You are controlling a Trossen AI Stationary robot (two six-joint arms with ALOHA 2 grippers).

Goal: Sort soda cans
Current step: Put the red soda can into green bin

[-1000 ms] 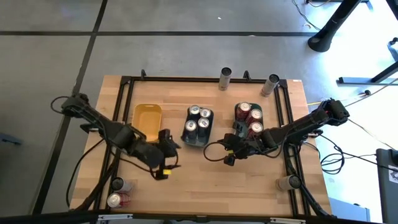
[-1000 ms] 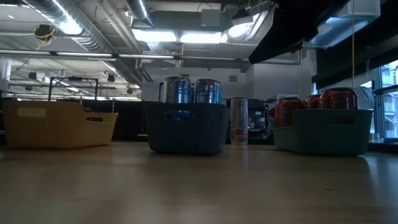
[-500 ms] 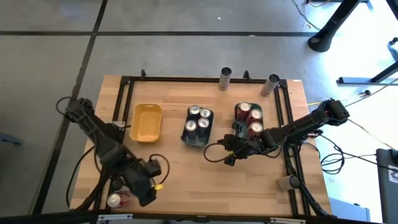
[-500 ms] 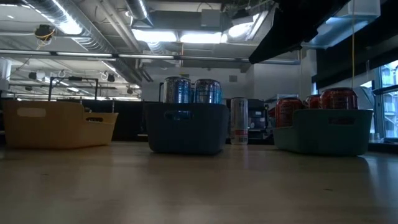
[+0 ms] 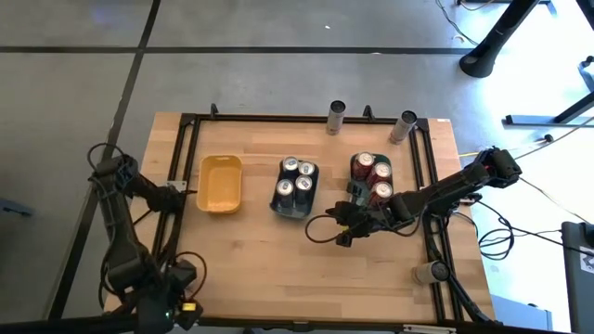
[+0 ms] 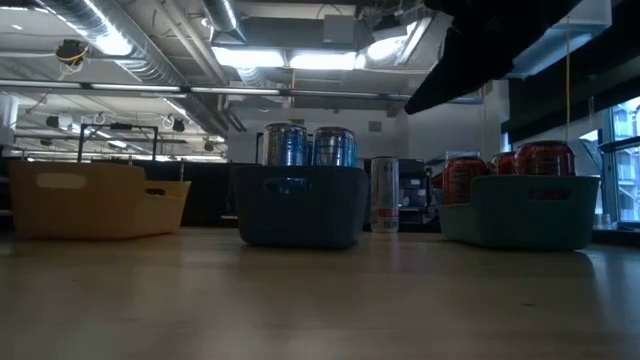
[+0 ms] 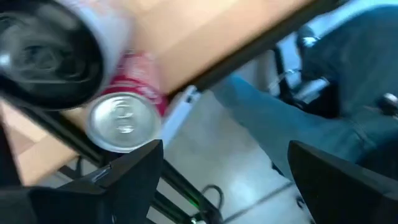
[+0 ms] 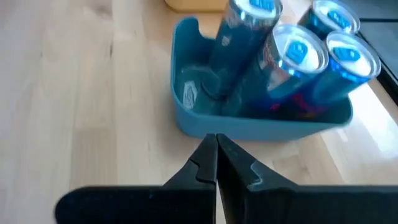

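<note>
We are reaching for the next can: our left gripper point(image 7: 217, 180), jaws apart, hangs over the red can point(image 7: 127, 112) at the worktop's point(image 5: 278, 250) near-left corner; next we must centre on it and close. Our right gripper point(image 8: 216, 163), jaws together, waits beside the grey-blue tray point(image 8: 249, 121); from above the left arm hides that corner.

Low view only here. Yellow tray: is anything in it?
Observer: No. From above, the yellow tray is empty.
Operator: What about the left side?
Observer: The left end effector is open at the front-left corner of the table, facing a red can at the edge.
Operator: And the right?
Observer: The right end effector is shut and empty, pointing at the grey-blue tray.
</note>
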